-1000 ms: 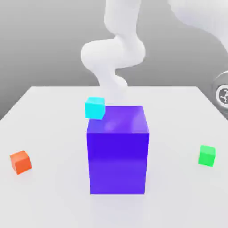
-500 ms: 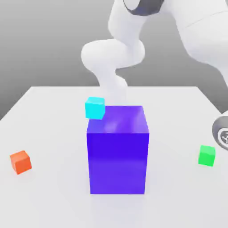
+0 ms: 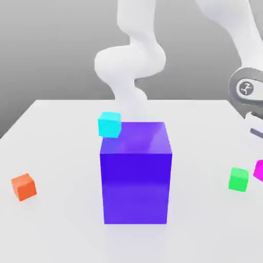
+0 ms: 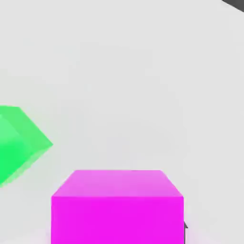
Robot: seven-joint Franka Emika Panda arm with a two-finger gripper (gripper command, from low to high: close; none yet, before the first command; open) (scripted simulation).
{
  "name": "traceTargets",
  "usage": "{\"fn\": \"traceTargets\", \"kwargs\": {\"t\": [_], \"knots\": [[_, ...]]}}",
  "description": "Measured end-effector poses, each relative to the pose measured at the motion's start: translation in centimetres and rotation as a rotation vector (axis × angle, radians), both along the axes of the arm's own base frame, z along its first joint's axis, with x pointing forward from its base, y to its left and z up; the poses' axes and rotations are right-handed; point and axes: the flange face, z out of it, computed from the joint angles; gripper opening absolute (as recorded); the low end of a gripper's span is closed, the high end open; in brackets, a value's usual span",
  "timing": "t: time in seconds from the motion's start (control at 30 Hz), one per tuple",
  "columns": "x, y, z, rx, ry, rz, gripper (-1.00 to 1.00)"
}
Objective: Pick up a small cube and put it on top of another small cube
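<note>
Magenta-pink small cube (image 4: 116,207) sits clamped in the closed tool, just beside the green cube (image 3: 238,180) (exterior view's right).

Smooth matt magenta cube (image 4: 116,207), glossy big purple-blue cube (image 3: 135,177), satin white table (image 3: 61,226).

Little magenta cube (image 4: 116,207), edge of frame
Sits right beside the green cube (image 3: 238,180), at the exterior view's right.
</note>
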Motion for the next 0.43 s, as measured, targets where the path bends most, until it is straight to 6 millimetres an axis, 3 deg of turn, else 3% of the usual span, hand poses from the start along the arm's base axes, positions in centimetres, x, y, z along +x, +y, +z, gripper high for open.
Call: {"fn": "traceTargets", "kwargs": {"t": [0.13,0.3,0.33,0.43], "knots": [[-5.1,-1.4,-0.1,0.009,0.014,0.033,-1.0],[-5.2,-2.0,-4.8,0.01,0.015,0.018,-1.0],[-5.3,-2.1,-5.8,0.009,0.015,0.018,1.0],[-5.3,-2.1,-5.8,0.009,0.015,0.018,1.0]]}}
